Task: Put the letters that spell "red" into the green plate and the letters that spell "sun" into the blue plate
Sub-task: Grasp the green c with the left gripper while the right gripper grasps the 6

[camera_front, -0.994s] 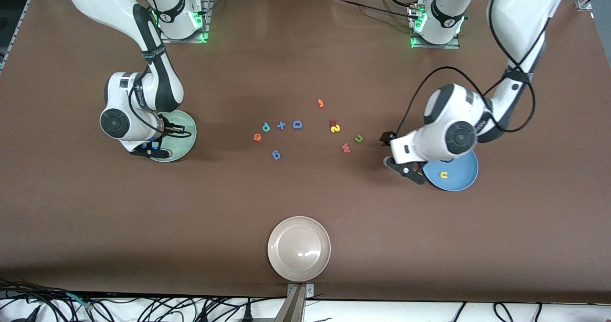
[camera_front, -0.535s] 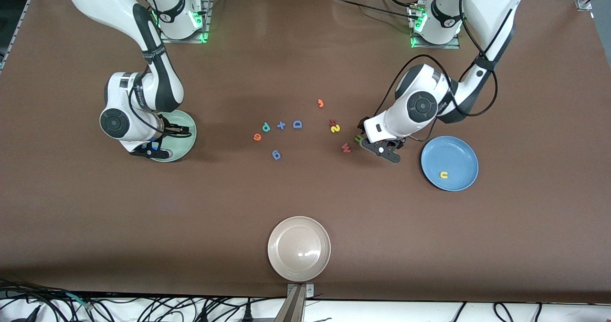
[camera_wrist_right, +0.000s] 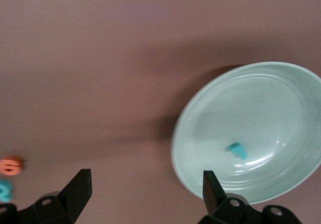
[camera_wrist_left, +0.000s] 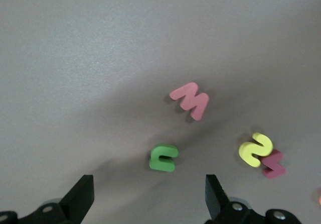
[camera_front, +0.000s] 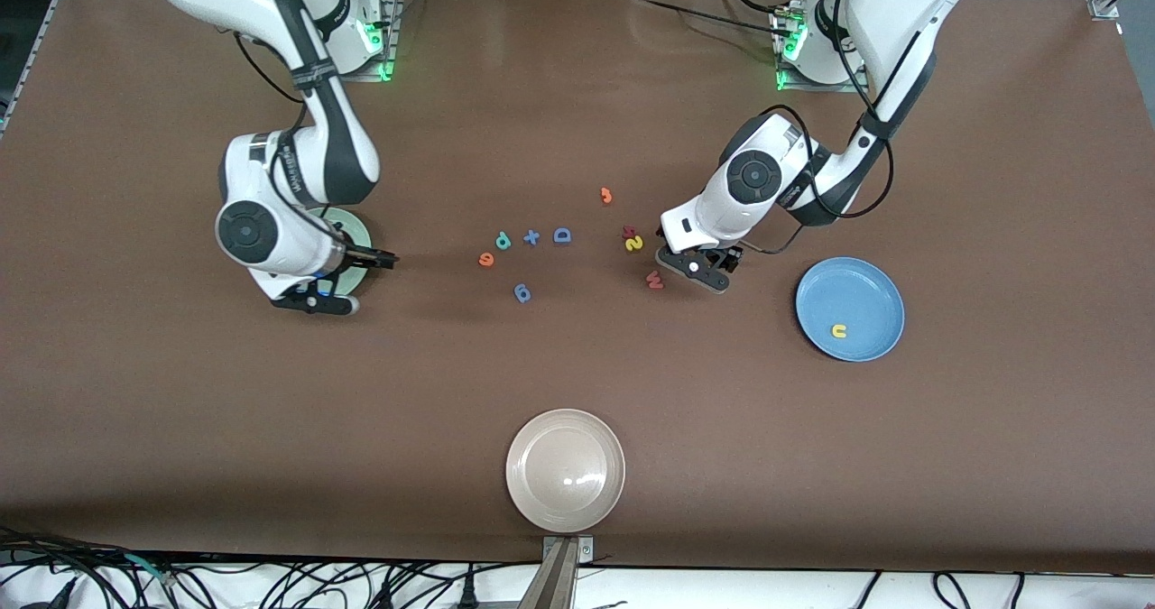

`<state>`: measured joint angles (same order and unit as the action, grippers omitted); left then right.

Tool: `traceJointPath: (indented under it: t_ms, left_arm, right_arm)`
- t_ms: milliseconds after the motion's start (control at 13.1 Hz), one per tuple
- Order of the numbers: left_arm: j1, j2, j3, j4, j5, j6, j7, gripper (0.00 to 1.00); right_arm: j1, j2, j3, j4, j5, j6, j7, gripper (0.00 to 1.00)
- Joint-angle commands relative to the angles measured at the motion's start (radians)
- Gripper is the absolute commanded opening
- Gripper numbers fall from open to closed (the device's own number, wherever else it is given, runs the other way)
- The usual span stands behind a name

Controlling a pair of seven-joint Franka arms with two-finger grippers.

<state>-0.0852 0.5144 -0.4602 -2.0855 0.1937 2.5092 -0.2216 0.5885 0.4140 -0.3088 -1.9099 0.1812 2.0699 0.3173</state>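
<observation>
My left gripper (camera_front: 695,271) hangs open just above the table, with the olive-green n (camera_wrist_left: 163,158) lying loose just ahead of its open fingers (camera_wrist_left: 149,196). The yellow s (camera_front: 634,244) lies close by. The yellow u (camera_front: 839,330) lies in the blue plate (camera_front: 866,293). My right gripper (camera_front: 316,295) is open and empty (camera_wrist_right: 145,194) over the table at the rim of the green plate (camera_wrist_right: 210,108). The teal r (camera_wrist_right: 237,149) lies in that plate, most of which the arm hides in the front view (camera_front: 357,230). The teal d (camera_front: 503,241) and orange e (camera_front: 486,259) lie mid-table.
A red w (camera_front: 655,279) and a dark red letter (camera_front: 629,231) lie beside the s. A blue plus (camera_front: 531,236), blue D (camera_front: 562,235), another blue piece (camera_front: 522,293) and an orange 3 (camera_front: 606,196) lie mid-table. A beige plate (camera_front: 565,470) stands near the front edge.
My left gripper has swung from the blue plate's edge across to the n. My right arm has shifted off the green plate toward the middle of the table.
</observation>
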Motion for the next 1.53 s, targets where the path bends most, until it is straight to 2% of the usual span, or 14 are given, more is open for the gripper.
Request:
traceJointPath:
  t_ms: [0, 306, 382, 459, 764, 917, 1223, 1452]
  left_arm:
    - [0.007, 0.038, -0.002, 0.001, 0.036, 0.060, -0.047, 0.97]
    - [0.007, 0.070, -0.002, -0.001, 0.038, 0.111, -0.045, 0.89]
    - [0.007, 0.070, -0.002, -0.004, 0.038, 0.111, -0.045, 0.82]
    - [0.004, 0.072, 0.000, -0.007, 0.038, 0.112, -0.045, 0.69]
    - [-0.001, 0.069, 0.000, -0.019, 0.038, 0.112, -0.047, 0.31]
    - [0.001, 0.068, 0.000, -0.019, 0.052, 0.112, -0.047, 0.18]
    - [0.013, 0.043, -0.003, -0.016, 0.067, 0.093, -0.044, 0.16]
    - [0.018, -0.022, -0.003, 0.030, 0.067, -0.053, -0.035, 0.16]
  right_arm:
    - [0.017, 0.029, 0.039, 0.083, 0.004, -0.024, 0.130, 0.98]
    - [0.017, 0.113, 0.138, 0.149, 0.026, 0.001, 0.281, 0.98]
    - [0.017, 0.135, 0.151, 0.160, 0.053, 0.010, 0.290, 0.98]
    - [0.022, 0.152, 0.161, 0.167, 0.081, 0.025, 0.290, 0.98]
    - [0.054, 0.216, 0.171, 0.163, 0.089, 0.100, 0.296, 0.98]
    - [0.062, 0.242, 0.171, 0.164, 0.090, 0.122, 0.296, 0.98]
    - [0.088, 0.269, 0.174, 0.160, 0.093, 0.124, 0.296, 0.94]
    - [0.103, 0.276, 0.174, 0.161, 0.093, 0.148, 0.296, 0.94]
